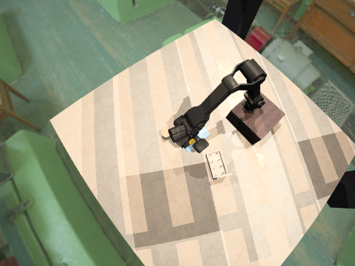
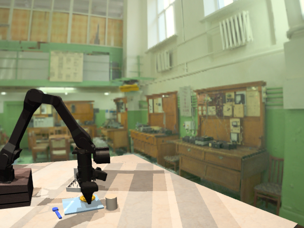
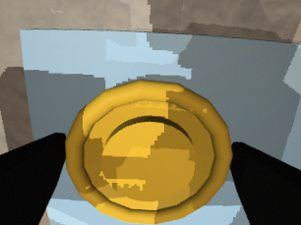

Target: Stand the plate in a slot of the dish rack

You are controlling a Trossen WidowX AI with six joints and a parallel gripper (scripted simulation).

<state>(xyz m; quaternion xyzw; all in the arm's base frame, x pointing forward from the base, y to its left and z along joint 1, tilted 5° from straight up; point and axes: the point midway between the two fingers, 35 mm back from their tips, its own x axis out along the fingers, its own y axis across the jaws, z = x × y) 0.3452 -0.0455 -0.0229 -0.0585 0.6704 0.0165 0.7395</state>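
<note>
From above, the black arm's wrist covers nearly all of the round yellow plate (image 1: 191, 141), leaving a small yellow sliver, and only the corners of the pale blue square mat (image 1: 204, 135) under it show. The wrist view cuts off the gripper (image 3: 149, 164): just two black fingers enter from the lower corners, their tips visible. They stand apart, one at each side of the plate's rim, very near it, but whether they touch it cannot be told; nothing is clamped. The plate lies flat on the mat, right way up, its shallow well facing the camera.

In the exterior view the gripper points straight down with its tip at the plate (image 2: 87, 198), hiding the plate's middle. The white wire dish rack (image 2: 73, 184) is partly hidden behind the arm, farther back, behind the mat; from above it (image 1: 215, 164) sits apart from the plate, its slots too small to make out. A beige short cylinder (image 2: 111, 202) stands just right of the mat, and a small blue spoon-like tool (image 2: 57, 211) lies to its near left, its exact shape unclear.

The table top (image 2: 177, 200) is patterned in cream, tan and grey-brown stripes and blocks. The arm's base rests on a dark wooden block (image 1: 257, 120). Around is a blurred workshop with green-painted walls, wooden benches and tall windows
</note>
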